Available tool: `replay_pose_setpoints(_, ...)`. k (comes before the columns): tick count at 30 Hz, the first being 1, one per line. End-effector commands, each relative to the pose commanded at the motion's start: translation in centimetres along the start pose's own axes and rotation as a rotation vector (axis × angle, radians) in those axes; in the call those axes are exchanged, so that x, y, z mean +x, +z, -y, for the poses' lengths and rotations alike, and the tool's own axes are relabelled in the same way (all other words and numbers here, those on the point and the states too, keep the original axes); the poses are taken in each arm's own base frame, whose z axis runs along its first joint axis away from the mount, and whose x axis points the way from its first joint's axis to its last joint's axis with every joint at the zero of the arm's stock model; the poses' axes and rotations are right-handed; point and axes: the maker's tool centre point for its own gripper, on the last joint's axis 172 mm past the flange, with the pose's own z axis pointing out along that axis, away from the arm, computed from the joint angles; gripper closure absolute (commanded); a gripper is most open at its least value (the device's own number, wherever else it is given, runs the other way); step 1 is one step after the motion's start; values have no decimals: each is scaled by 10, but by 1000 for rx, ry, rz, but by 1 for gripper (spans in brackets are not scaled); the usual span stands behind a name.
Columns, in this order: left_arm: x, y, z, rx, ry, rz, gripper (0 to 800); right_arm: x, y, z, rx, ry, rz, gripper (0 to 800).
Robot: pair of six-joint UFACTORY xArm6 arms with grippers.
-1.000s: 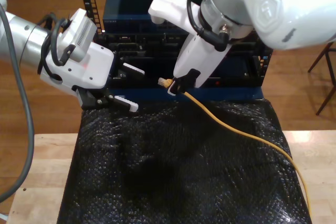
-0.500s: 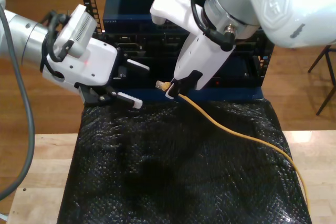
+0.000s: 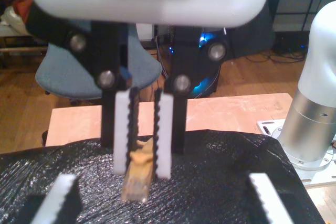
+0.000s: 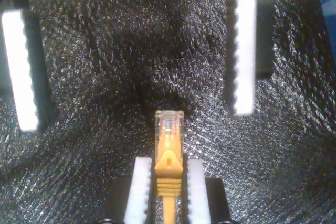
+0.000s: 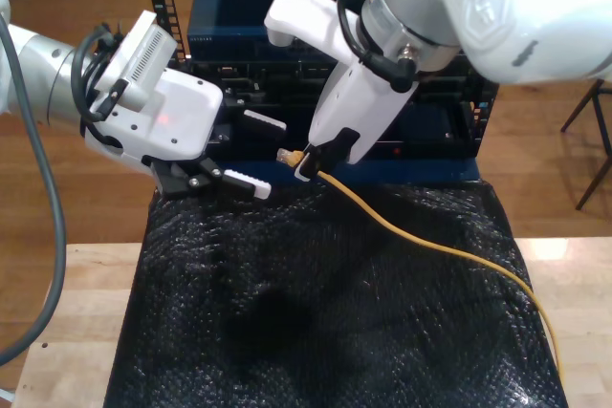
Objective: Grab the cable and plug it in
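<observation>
My second gripper (image 5: 306, 161) is clenched on the yellow-orange cable (image 5: 430, 241) just behind its clear plastic plug (image 4: 169, 124). The plug sticks out past the pads and points toward the exterior view's left. From the grip, the cable runs down and toward the exterior view's right across the black bubble-textured mat (image 5: 316, 322), then curves toward the near edge on that side.

My first gripper (image 5: 255, 154) is released, its white serrated fingers (image 5: 265, 123) spread wide. It hangs at the exterior view's left, just beside the plug, with its opening turned toward it but not touching it. In the second wrist view, the plug tip lies between those spread fingers.

Both grippers hover above the far edge of the mat, which covers the wooden tabletop (image 5: 76, 303). Just behind them stands a dark blue rack unit (image 5: 239, 7) with a shadowed front face.
</observation>
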Motion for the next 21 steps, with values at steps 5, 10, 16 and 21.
replay_pose_setpoints(5, -9, 4, -3, -7, -27, -9, 187, 5, -2, -4, -6, -3, -5, 792)
replay_pose_setpoints(10, -10, 5, -3, -9, -32, -11, 244, 5, -2, -4, -6, -1, -5, 792)
replay_pose_setpoints(16, -10, 5, -3, -9, -32, -11, 283, 4, -3, -5, -6, -1, -5, 792)
replay_pose_setpoints(21, -11, 4, -2, -5, -28, -10, 283, 4, 0, -3, -1, -1, -1, 792)
